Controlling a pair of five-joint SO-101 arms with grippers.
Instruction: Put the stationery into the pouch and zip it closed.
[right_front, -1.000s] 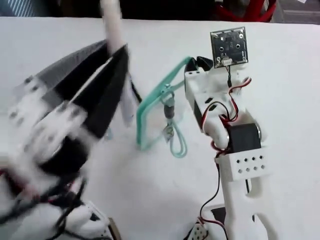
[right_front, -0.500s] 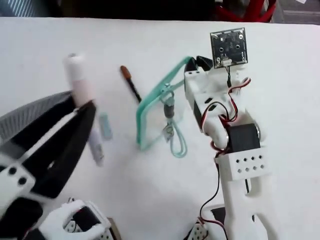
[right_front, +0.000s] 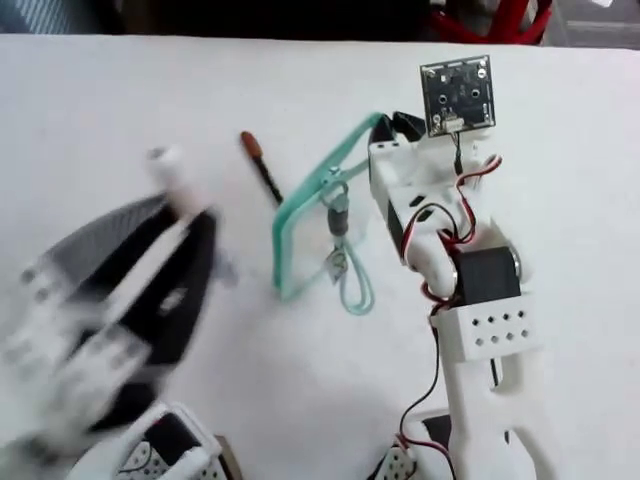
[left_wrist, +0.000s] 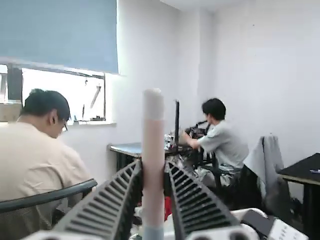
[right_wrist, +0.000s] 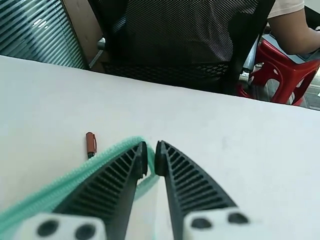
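Note:
The clear pouch with a green zip rim (right_front: 297, 204) stands on edge mid-table, its green cord (right_front: 352, 288) trailing toward the front. My right gripper (right_front: 386, 127) is shut on the far end of that rim; in its wrist view the fingers (right_wrist: 151, 151) pinch the green zip (right_wrist: 60, 190). My left gripper (right_front: 190, 215), left of the pouch, is shut on a pale pink pen (right_front: 170, 172), which sticks up between its fingers (left_wrist: 153, 167) in the left wrist view. A dark pen with a brown cap (right_front: 257, 160) lies on the table beyond the pouch, its cap (right_wrist: 90, 143) showing in the right wrist view.
The white table (right_front: 560, 130) has open room at the far left and right. The right arm's body and camera board (right_front: 457, 92) stand right of the pouch. The table's far edge borders chairs and a red stool (right_wrist: 272, 75).
The left arm swung the pale pink pen from the far side down and left, then slightly back toward the pouch. Small items seen on the table half a second ago now lie under it. The right arm held still.

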